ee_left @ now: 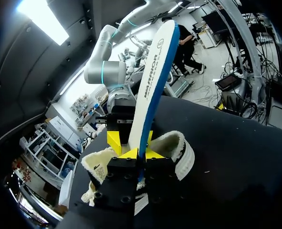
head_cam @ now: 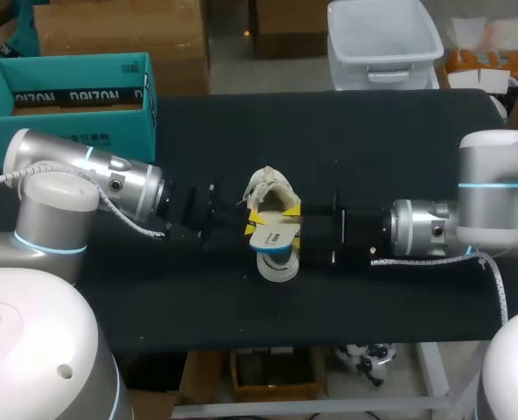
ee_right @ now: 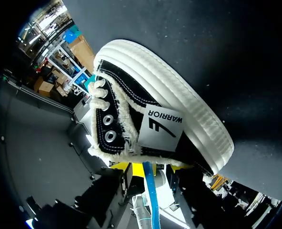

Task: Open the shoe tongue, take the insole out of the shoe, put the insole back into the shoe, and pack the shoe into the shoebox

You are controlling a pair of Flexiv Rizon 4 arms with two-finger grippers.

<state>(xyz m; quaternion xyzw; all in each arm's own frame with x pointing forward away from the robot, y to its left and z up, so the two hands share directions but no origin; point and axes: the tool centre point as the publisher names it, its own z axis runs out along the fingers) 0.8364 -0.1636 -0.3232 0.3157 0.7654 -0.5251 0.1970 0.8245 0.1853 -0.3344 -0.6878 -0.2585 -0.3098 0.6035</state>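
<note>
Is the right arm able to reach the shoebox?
Probably not easily: the shoebox sits far to the left, with the shoe and left arm between it and the right gripper.

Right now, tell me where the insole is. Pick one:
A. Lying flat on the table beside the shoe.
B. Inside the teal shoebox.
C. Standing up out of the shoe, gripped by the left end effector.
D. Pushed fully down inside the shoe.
C: in the left wrist view the insole rises on end from the shoe, its lower end pinched between the yellow tips of the left end effector.
</note>
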